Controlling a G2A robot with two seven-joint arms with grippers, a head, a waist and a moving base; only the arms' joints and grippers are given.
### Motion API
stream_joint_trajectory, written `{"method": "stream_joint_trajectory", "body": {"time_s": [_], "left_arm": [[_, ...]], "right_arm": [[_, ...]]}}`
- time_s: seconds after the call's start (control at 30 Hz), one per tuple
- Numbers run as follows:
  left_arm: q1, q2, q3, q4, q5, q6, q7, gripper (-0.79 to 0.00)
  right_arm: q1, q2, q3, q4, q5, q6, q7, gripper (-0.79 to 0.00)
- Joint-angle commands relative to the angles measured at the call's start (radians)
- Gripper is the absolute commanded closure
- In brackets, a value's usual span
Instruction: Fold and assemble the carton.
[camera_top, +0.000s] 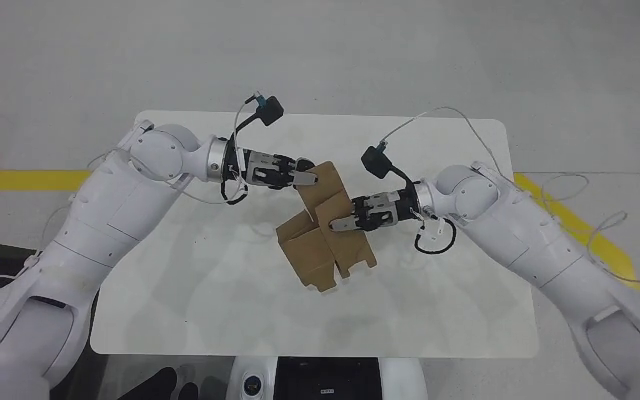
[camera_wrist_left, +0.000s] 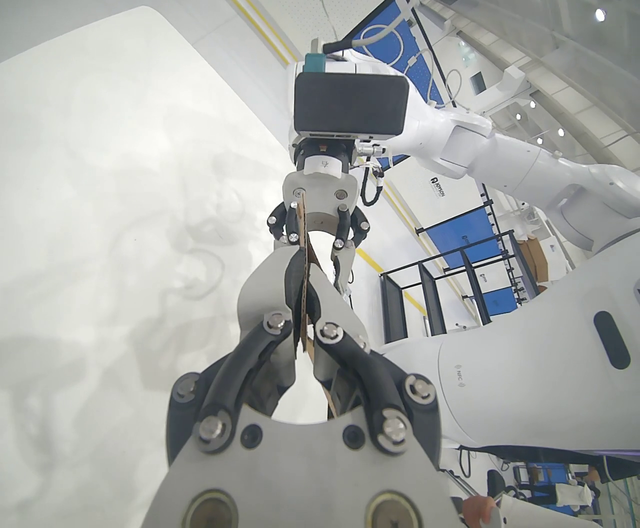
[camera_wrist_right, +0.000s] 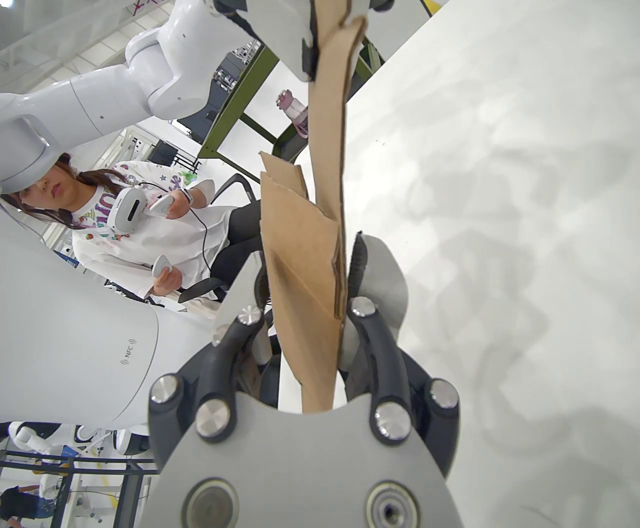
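— What is about to grip the carton (camera_wrist_right: 300, 260)?
— The right jaws, closing on its near edge, above the white counter (camera_wrist_right: 500, 150).
— And the far end?
— Pinched by the left jaws, with the brown card running edge-on between them.

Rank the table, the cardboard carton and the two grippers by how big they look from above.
1. table
2. carton
3. left gripper and right gripper: smallest, and they look about alike, so I won't rank them.
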Motion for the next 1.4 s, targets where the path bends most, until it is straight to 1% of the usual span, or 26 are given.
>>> {"method": "stream_joint_trajectory", "body": {"time_s": [0.0,0.1,0.13,0.17,0.2,0.37,0.53,0.63,0.7,0.8,0.93,1.0,1.13,1.37], "left_arm": [[-0.001,-0.002,-0.004,0.005,-0.001,-0.002,-0.003,0.0],[0.001,-0.004,-0.012,0.013,0.0,-0.005,-0.001,0.0],[0.002,-0.004,-0.016,0.016,0.0,-0.01,0.0,0.0],[0.004,-0.005,-0.02,0.015,0.0,-0.015,0.005,-0.345],[0.007,-0.004,-0.027,0.012,0.0,-0.026,0.016,-0.785],[0.028,0.004,-0.069,0.007,-0.028,-0.069,0.059,-0.785],[0.065,0.022,-0.141,0.014,-0.011,-0.111,0.115,-0.785],[0.102,0.034,-0.171,-0.014,0.037,-0.105,0.142,-0.785],[0.134,0.04,-0.189,-0.034,0.068,-0.091,0.179,-0.785],[0.181,0.045,-0.207,-0.063,0.106,-0.06,0.238,-0.785],[0.236,0.045,-0.211,-0.115,0.186,-0.02,0.31,-0.785],[0.254,0.042,-0.205,-0.139,0.203,-0.008,0.326,-0.785],[0.273,0.035,-0.19,-0.174,0.215,0.008,0.339,-0.785],[0.283,0.013,-0.148,-0.194,0.229,0.037,0.354,-0.785]], "right_arm": [[0.016,0.003,-0.03,0.002,0.011,-0.01,-0.01,-0.145],[0.041,0.009,-0.079,-0.003,0.032,-0.035,-0.035,0.0],[0.05,0.011,-0.095,-0.003,0.038,-0.042,-0.042,0.0],[0.059,0.013,-0.111,-0.003,0.044,-0.05,-0.05,0.0],[0.067,0.015,-0.127,-0.003,0.052,-0.058,-0.058,0.0],[0.103,0.021,-0.198,0.012,0.116,-0.085,-0.085,0.0],[0.114,0.022,-0.222,0.04,0.255,-0.077,-0.077,0.0],[0.104,0.023,-0.208,0.081,0.391,-0.064,-0.064,0.0],[0.091,0.023,-0.19,0.109,0.479,-0.049,-0.049,0.0],[0.073,0.022,-0.159,0.139,0.561,-0.019,-0.019,0.0],[0.043,0.019,-0.117,0.167,0.613,0.009,0.009,0.0],[0.029,0.016,-0.099,0.181,0.624,0.016,0.016,0.0],[0.003,0.01,-0.071,0.194,0.62,0.04,0.005,0.0],[-0.039,-0.003,-0.018,0.191,0.585,0.061,-0.032,0.0]]}}
